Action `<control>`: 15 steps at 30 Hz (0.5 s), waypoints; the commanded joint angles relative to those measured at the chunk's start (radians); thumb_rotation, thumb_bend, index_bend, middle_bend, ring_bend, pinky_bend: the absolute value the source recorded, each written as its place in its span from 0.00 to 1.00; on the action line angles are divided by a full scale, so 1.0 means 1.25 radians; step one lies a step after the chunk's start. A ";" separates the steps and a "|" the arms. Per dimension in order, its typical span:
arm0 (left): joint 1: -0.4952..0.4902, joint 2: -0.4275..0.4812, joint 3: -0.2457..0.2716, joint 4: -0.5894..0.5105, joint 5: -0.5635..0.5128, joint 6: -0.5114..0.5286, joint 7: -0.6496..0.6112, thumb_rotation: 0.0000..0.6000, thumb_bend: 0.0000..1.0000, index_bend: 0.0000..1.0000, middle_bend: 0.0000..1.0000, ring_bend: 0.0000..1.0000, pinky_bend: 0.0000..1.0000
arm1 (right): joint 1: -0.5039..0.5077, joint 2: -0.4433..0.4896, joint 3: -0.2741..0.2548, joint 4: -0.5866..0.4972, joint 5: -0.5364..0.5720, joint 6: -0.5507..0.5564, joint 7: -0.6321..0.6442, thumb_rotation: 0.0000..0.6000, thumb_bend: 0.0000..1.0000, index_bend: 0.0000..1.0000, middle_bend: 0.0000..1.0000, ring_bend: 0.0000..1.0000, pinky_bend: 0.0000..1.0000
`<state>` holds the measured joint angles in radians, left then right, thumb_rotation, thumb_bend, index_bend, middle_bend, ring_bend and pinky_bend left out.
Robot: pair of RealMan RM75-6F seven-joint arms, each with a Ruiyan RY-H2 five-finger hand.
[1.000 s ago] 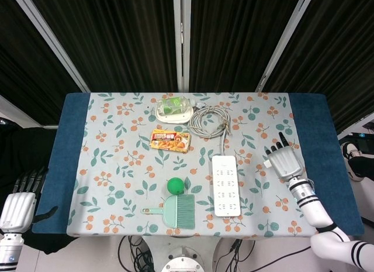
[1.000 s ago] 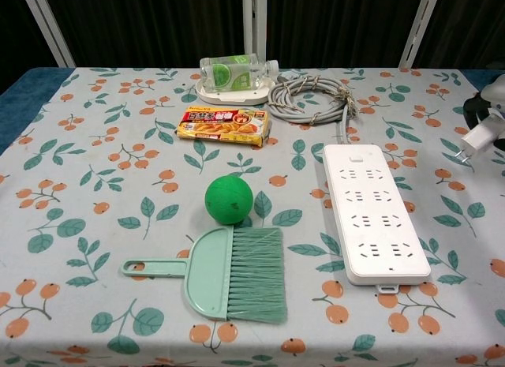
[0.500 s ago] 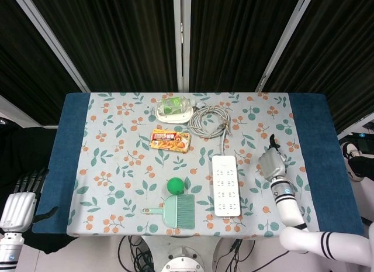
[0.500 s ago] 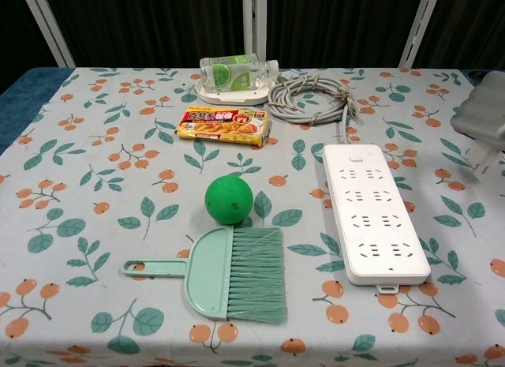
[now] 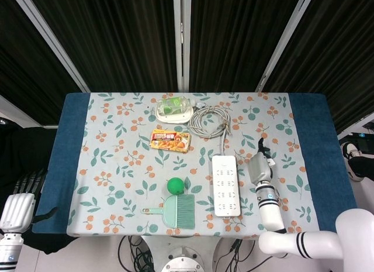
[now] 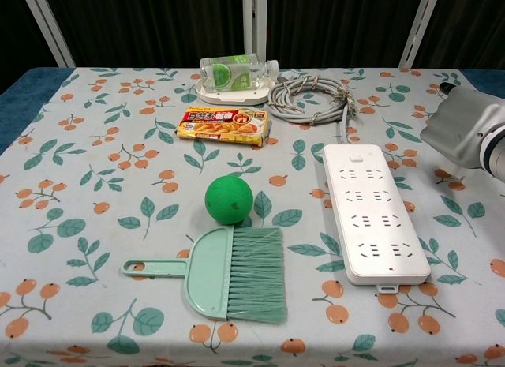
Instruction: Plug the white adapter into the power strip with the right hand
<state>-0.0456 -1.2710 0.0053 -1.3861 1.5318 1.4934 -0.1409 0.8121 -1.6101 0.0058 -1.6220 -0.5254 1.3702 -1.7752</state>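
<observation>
Just right of the power strip (image 5: pixel 225 185), over the flowered tablecloth (image 5: pixel 111 143): the right hand (image 5: pixel 258 167), grey back turned to both cameras, black fingers partly in sight. Cannot tell whether closed, spread or clasping anything. No telling where the white adapter is either; hidden by the hand in both views and not seen seated in any socket of the strip. Near the strip's upper end in the chest view, apart from its casing. At the strip's far end, joined by a lead, a loosely coiled grey cable (image 5: pixel 207 121). Left of the strip, well apart from the hand, a green ball (image 5: pixel 175 185), and just in front of it a mint-green dustpan and brush (image 5: pixel 178 210), bristles toward the strip, handle pointing left. Farther back, a yellow-and-red food box (image 5: pixel 170 139) lying flat, and behind that a clear bottle with a green label (image 5: pixel 174 105) lying on its side on a white dish (image 6: pixel 229 92), just beside the cable coil. Off the table's near-left corner, low in the head view, the left hand (image 5: pixel 17 205), fingers straight and spread, holding nothing.
</observation>
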 commanded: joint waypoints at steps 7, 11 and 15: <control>0.000 0.002 0.000 -0.007 0.000 -0.001 0.007 1.00 0.13 0.00 0.00 0.00 0.00 | 0.007 -0.008 -0.011 -0.003 0.001 -0.004 0.038 1.00 0.36 0.28 0.42 0.20 0.00; 0.001 0.002 0.001 -0.007 -0.003 -0.002 0.007 1.00 0.13 0.00 0.00 0.00 0.00 | 0.010 -0.005 -0.012 -0.012 0.001 -0.006 0.059 1.00 0.33 0.12 0.36 0.16 0.00; 0.001 0.002 0.000 -0.007 -0.003 -0.002 0.006 1.00 0.13 0.00 0.00 0.00 0.00 | 0.012 0.000 -0.016 -0.020 -0.003 -0.009 0.077 1.00 0.33 0.09 0.34 0.15 0.00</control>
<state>-0.0441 -1.2689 0.0057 -1.3948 1.5280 1.4913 -0.1329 0.8260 -1.6121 -0.0123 -1.6450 -0.5274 1.3608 -1.6847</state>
